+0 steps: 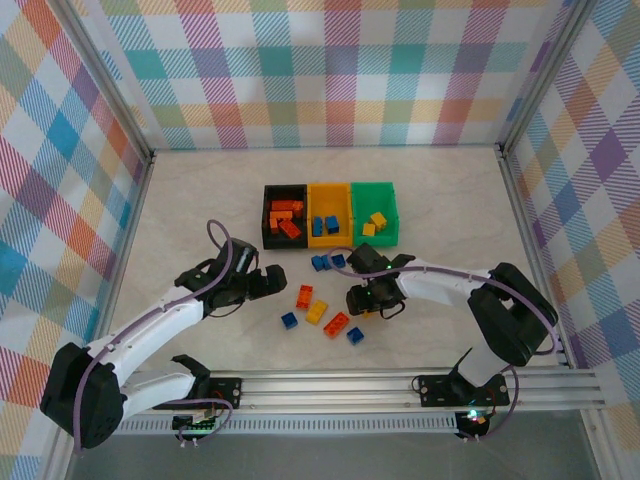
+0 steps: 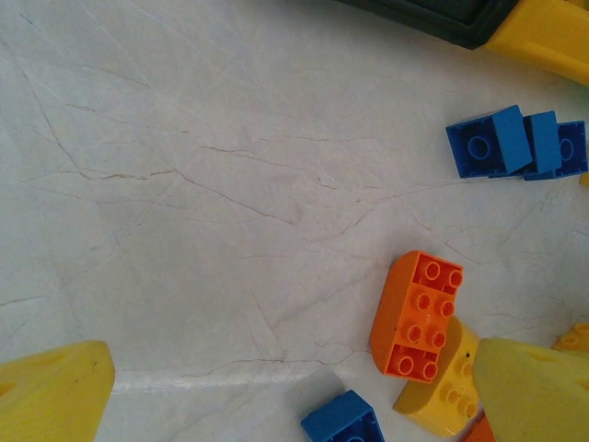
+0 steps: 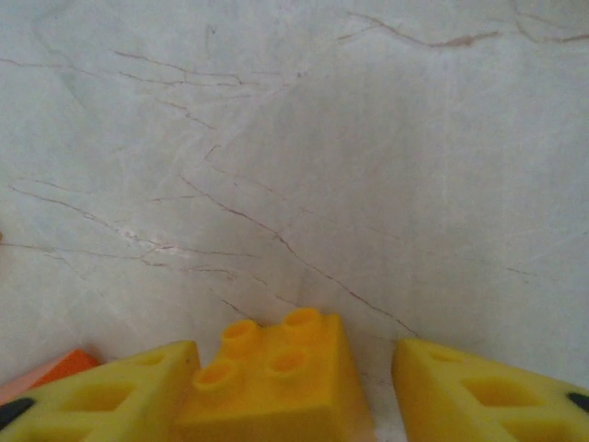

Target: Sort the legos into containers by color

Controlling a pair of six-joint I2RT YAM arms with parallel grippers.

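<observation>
Enclosure: plaid walls (image 1: 330, 70) on three sides. The table (image 1: 200, 200) is pale and marbled with fine veins, and a metal rail (image 1: 400, 385) runs along its near edge.

Containers: black bin (image 1: 268, 215), yellow-orange bin (image 1: 330, 187) and green bin (image 1: 372, 186), joined in a row at 12 o'clock of the loose legos (image 1: 316, 312). They hold orange, blue and yellow bricks respectively. My left wrist view crops the bins to corners.

My left gripper (image 1: 275, 282) sits at 9 o'clock of the loose legos. Its fingers (image 2: 55, 396) are spread wide with a blue, an orange and a yellow brick between them, and the frame edge cuts off both.

My right gripper (image 1: 362, 298) sits at 3 o'clock, and from above my wrist hides its tips. At the wrist, a yellow brick (image 3: 276, 387) stands between the part-spread fingers. It touches one finger, and a strip of table separates it from the other. Its lower half is cropped, so I cannot confirm a grip.
</observation>
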